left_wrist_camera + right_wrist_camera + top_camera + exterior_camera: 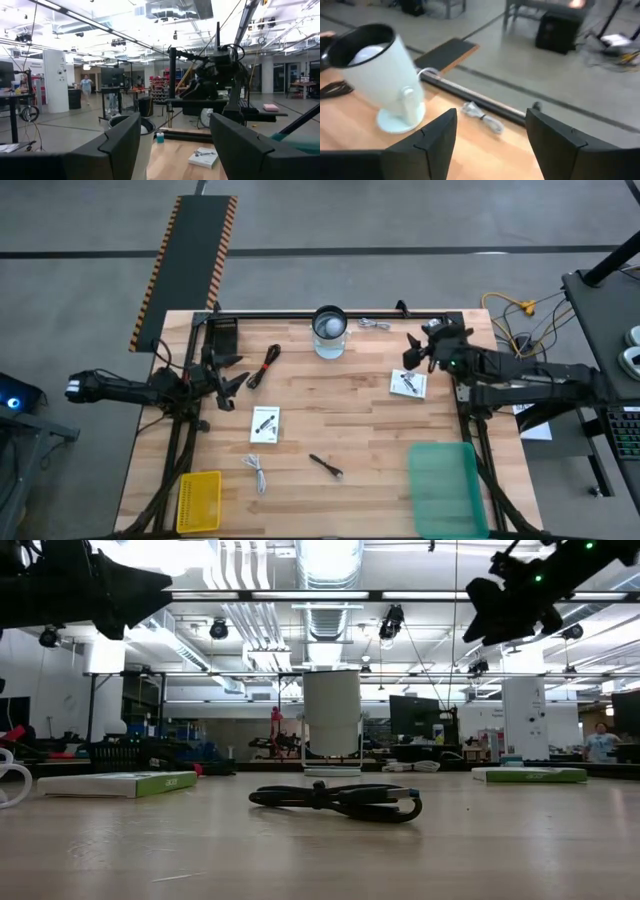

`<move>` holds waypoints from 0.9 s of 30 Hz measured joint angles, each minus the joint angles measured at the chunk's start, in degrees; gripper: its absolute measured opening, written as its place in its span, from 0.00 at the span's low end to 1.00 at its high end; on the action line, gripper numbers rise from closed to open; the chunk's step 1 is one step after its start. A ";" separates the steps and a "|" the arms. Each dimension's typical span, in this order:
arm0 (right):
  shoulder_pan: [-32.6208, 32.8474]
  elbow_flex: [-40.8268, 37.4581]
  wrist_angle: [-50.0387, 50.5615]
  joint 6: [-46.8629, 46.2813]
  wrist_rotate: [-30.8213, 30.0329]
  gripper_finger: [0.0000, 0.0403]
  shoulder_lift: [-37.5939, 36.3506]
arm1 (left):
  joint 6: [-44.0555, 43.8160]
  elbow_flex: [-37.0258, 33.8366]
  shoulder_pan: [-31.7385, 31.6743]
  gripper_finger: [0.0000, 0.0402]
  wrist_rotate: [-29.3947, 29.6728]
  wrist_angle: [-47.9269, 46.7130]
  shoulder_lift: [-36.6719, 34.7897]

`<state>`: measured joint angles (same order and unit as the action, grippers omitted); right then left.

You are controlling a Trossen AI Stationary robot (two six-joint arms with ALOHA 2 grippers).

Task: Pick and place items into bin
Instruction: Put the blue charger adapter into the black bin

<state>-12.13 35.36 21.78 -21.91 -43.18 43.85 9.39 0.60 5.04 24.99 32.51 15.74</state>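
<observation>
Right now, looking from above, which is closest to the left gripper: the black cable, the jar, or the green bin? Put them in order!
From the left gripper:
1. Black cable, right beside it.
2. Jar, at the table's far middle.
3. Green bin, at the near right corner.

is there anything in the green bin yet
No, in the high view the green bin shows only its own translucent floor, with the items lying out on the table.

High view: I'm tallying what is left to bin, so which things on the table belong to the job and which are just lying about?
To bin:
black cable with red tie
two white packets
short white cable
black cable with metal plug
Bins: green bin, yellow bin

Lying about:
white jar
</observation>
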 joint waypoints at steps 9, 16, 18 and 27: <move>-8.40 6.66 0.88 3.06 8.11 0.58 6.00 | -1.61 -0.04 -0.07 0.55 0.01 -0.01 1.14; -21.11 13.10 9.86 4.16 22.94 0.56 13.15 | -1.50 -0.11 -0.07 0.55 0.46 -0.03 2.21; -24.32 14.46 11.73 4.72 25.64 0.56 15.67 | -1.24 -0.13 -0.07 0.55 0.46 0.03 2.60; -33.49 19.68 20.84 8.28 26.39 0.57 25.95 | -0.97 -0.13 -0.07 0.55 0.46 2.87 3.18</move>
<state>-45.62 55.04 42.62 -13.63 -16.79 69.80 8.42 0.47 4.97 25.45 35.38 18.92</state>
